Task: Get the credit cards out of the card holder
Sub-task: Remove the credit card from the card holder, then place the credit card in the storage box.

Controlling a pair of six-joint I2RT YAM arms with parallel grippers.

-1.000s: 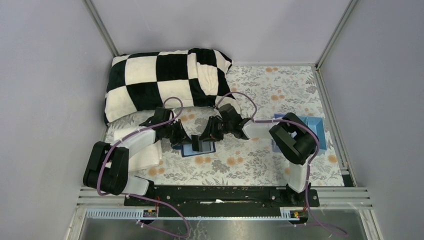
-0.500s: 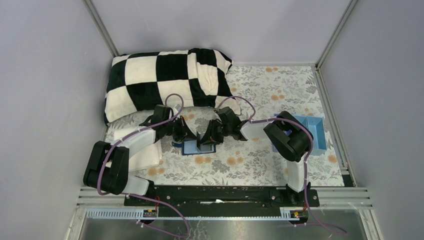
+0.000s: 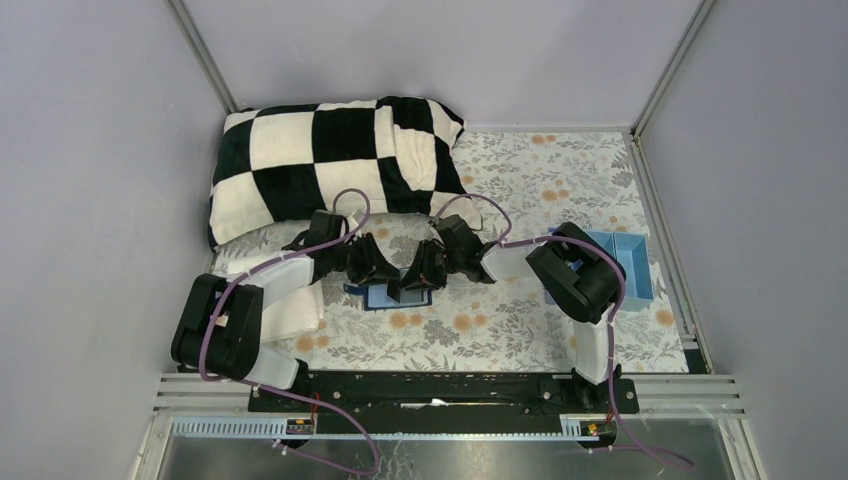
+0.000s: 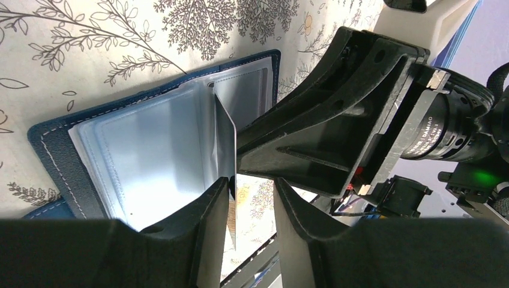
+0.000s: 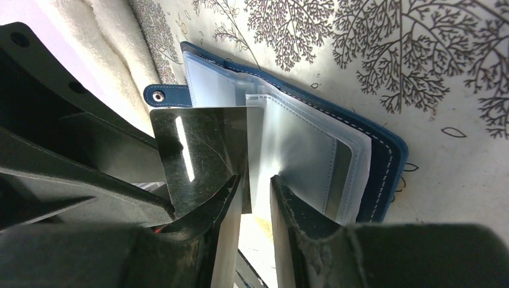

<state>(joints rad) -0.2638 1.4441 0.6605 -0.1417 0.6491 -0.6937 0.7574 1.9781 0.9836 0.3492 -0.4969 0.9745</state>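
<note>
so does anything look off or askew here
One thing: a dark glossy card stands on edge above the open card holder instead of lying flat inside it. Nothing looks damaged or spilled.

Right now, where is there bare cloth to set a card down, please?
Free: floral cloth between card holder and arm bases, and between blue tray and checkered blanket. Crowded: the holder, where left gripper and right gripper meet.

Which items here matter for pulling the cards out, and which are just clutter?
Job: card holder, card, left tool, right tool.
Lying about: checkered blanket, white towel, blue tray, floral cloth.
</note>
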